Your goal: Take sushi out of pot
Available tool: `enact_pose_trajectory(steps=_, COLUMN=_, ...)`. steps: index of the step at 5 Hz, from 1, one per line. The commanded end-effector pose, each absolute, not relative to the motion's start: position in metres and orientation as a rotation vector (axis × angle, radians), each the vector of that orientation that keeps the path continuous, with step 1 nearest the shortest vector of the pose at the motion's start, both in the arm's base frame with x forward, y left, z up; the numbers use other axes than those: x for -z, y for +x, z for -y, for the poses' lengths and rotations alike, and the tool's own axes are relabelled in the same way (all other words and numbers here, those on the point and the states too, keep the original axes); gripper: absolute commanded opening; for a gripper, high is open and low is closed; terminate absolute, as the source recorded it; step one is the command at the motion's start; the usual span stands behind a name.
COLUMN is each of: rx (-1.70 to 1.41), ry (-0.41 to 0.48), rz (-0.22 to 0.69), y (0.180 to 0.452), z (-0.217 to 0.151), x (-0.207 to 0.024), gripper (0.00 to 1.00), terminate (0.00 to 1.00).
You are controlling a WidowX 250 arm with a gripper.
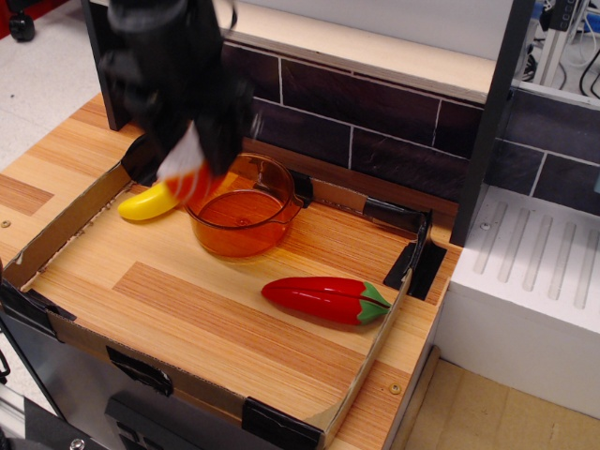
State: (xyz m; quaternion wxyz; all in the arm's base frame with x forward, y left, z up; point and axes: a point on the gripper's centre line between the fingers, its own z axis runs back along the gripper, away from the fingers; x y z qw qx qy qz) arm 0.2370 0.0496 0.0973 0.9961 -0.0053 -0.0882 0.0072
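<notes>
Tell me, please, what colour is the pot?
The pot is see-through orange-amber, shown best in the single observation.image view.

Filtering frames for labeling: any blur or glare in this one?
Observation.image view: gripper and sushi are motion-blurred, edges smeared; pot, chili pepper and banana are sharp; small highlights on pepper and pot rim, lighting even.

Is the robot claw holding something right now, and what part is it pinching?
Yes. The black gripper holds the small white-and-orange toy sushi by its upper white end, above the left rim of the round see-through orange pot. The picture is blurry there.
</notes>
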Motion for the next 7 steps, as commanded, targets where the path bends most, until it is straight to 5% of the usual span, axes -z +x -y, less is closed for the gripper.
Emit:
enact_pose_trajectory(steps=1, rx=0.260, ry=0.108, rz=0.124, y=0.203, z=-0.081, x=-0.065, gripper=0.00, terminate=0.00)
enact_pose_trajectory(steps=5, rx=0.320, ry=0.207, rz=0.092, y=0.204, z=-0.105, x=-0.020, gripper=0.00, terminate=0.00)
enact_pose_trajectory(steps=6, rx=0.246, ry=0.206, rz=0.120, y=0.205, z=-0.107, x=-0.021, gripper=1.00, terminate=0.00)
enact_pose_trajectory(steps=7, rx=0.247, ry=0.170, rz=0.118, y=0.206, z=-0.105, x=-0.032, gripper=1.00, terminate=0.00)
